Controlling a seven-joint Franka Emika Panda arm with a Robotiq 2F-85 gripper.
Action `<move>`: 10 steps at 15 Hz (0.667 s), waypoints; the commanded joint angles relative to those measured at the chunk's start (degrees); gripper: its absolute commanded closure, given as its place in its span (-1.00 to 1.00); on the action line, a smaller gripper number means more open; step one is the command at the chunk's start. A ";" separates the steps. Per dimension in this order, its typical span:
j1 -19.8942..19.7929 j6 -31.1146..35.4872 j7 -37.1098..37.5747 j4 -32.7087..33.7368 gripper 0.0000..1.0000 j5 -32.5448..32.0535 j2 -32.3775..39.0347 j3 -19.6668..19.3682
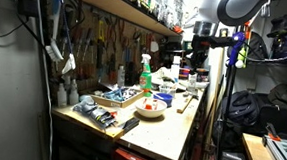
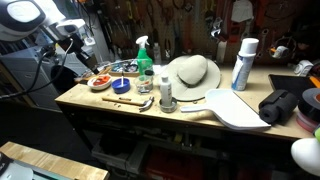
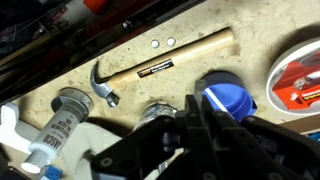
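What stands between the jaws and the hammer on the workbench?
Nothing visible: in the wrist view the hammer lies bare on the workbench; the blue lid and the bottle sit beside it.

Tool (image 2: 80, 42) hangs above the table's (image 2: 185, 118) picture-left end; the jaws are almost shut. Beneath it are a white dish (image 2: 100, 82), a blue lid (image 2: 120, 86), and a hammer (image 2: 135, 102) near the front edge. Green spray bottle (image 2: 144, 52) upright behind. White hat (image 2: 195, 72) mid-table, small jar (image 2: 166, 95) just before it. White aerosol can (image 2: 243, 62) upright further along.
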 commanded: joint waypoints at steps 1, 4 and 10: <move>-1.68 3.97 2.13 -0.38 0.93 -2.25 6.47 3.47; -3.64 6.01 5.41 0.42 0.93 -6.01 11.49 4.77; -5.48 7.12 12.35 2.82 0.93 -12.42 17.68 3.08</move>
